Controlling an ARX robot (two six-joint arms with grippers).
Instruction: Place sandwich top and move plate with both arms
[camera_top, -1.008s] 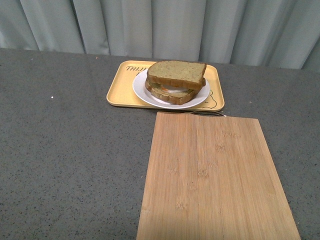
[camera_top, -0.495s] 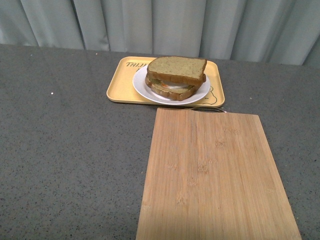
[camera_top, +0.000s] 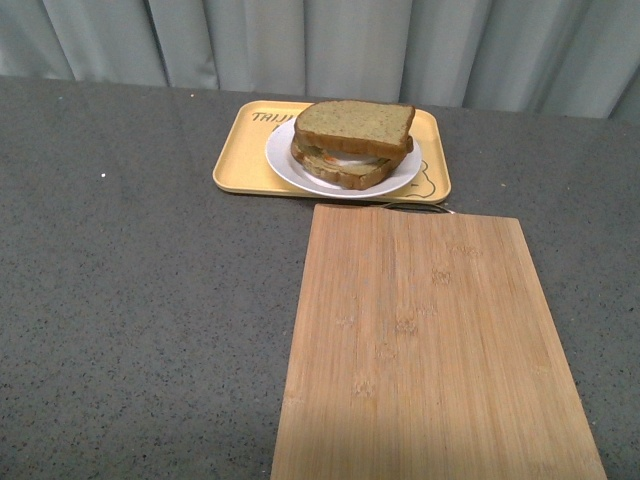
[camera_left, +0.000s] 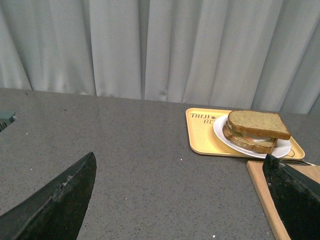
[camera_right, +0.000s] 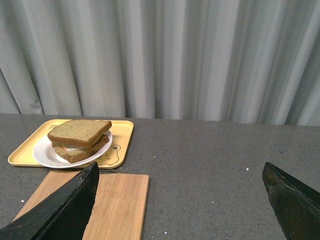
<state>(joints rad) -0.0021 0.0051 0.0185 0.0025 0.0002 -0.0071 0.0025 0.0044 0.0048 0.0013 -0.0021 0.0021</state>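
The grey tabletop (camera_top: 140, 320) fills the scene, with a pale curtain (camera_top: 320, 45) behind its far edge. Nearest the robot lies a bare wooden board (camera_top: 430, 350), its long axis running away from the camera. Just beyond the board's far edge sits a yellow tray (camera_top: 240, 160), and on it the white plate (camera_top: 285, 170). The top (camera_top: 355, 124), a brown slice, already rests on the stacked sandwich on that plate, sitting askew over the lower slice. A thin dark object shows between tray and board, too small to identify.

Neither arm appears in the front view. In the left wrist view the left hand (camera_left: 180, 200) has its fingers wide apart and empty; the right hand (camera_right: 180, 200) is the same in its own view. Both hang back, well apart from the plate.

By the look of it, both steps are done. If the plate needs another shift, it lies ahead of both hands, beyond the board, inward of each. The wrist views do not settle which hand is nearer, and a two-sided grip would take opposite rims.
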